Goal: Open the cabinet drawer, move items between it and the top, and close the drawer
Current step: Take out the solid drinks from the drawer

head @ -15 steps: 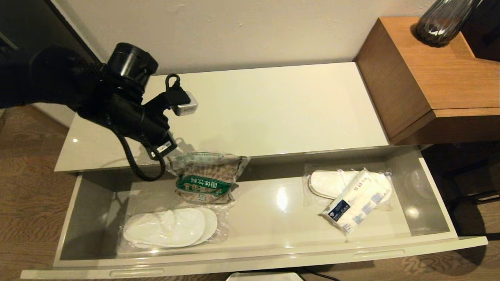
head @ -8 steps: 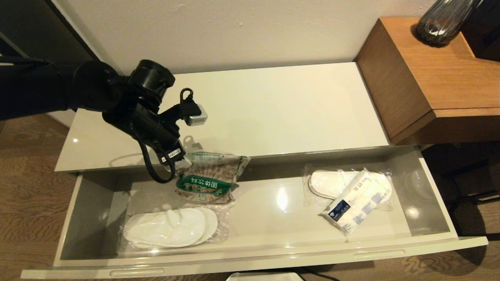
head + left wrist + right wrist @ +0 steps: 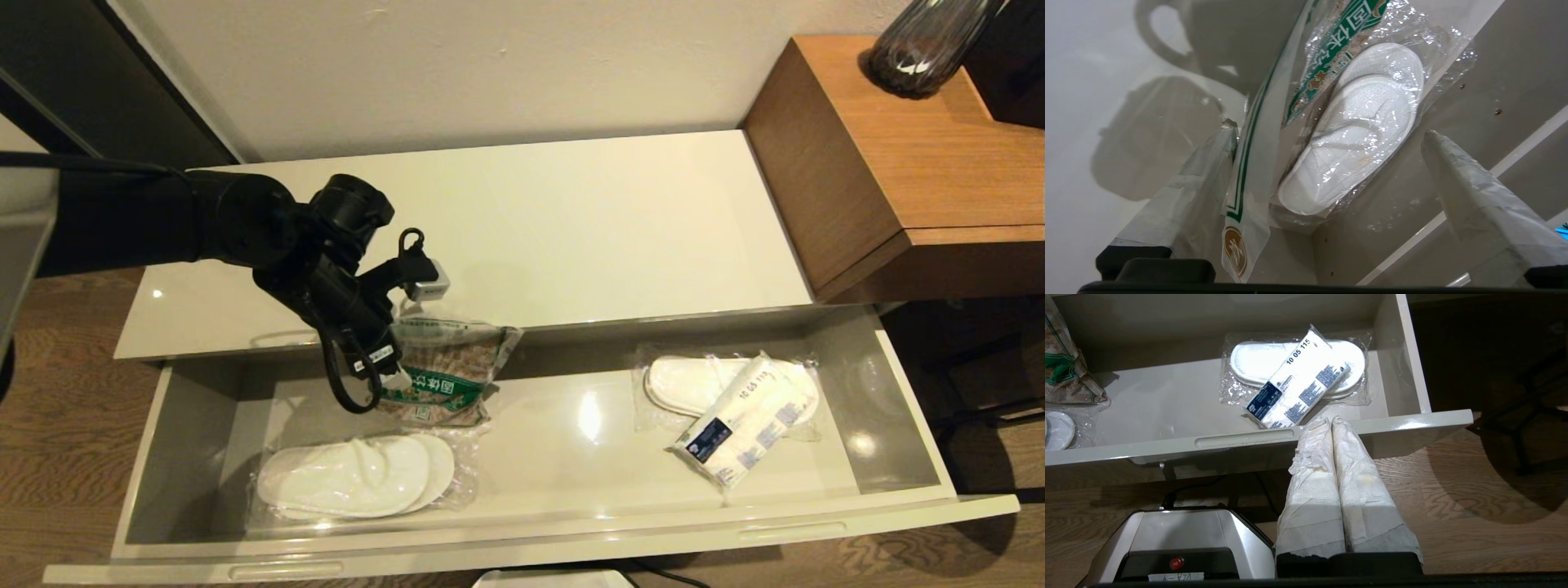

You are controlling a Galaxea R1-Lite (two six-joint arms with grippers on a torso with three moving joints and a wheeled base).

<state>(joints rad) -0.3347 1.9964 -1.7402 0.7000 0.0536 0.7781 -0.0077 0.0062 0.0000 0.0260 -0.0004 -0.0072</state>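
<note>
The cabinet drawer stands pulled out below the cream top. Inside it, the snack bag with its green band leans upright against the back wall. My left gripper hangs open over the bag's left upper edge. In the left wrist view the bag's sealed edge lies between the spread fingers of the left gripper, close against one finger. The tissue pack lies at the drawer's right. My right gripper is shut and empty, low in front of the drawer's front panel.
Wrapped white slippers lie at the drawer's front left; another pair sits under the tissue pack. A taller brown desk with a dark glass vase adjoins on the right. The robot's base is below the drawer.
My left arm has come down and to the right, from over the top's left part to the snack bag's upper edge. The bag and the other things have not moved.
</note>
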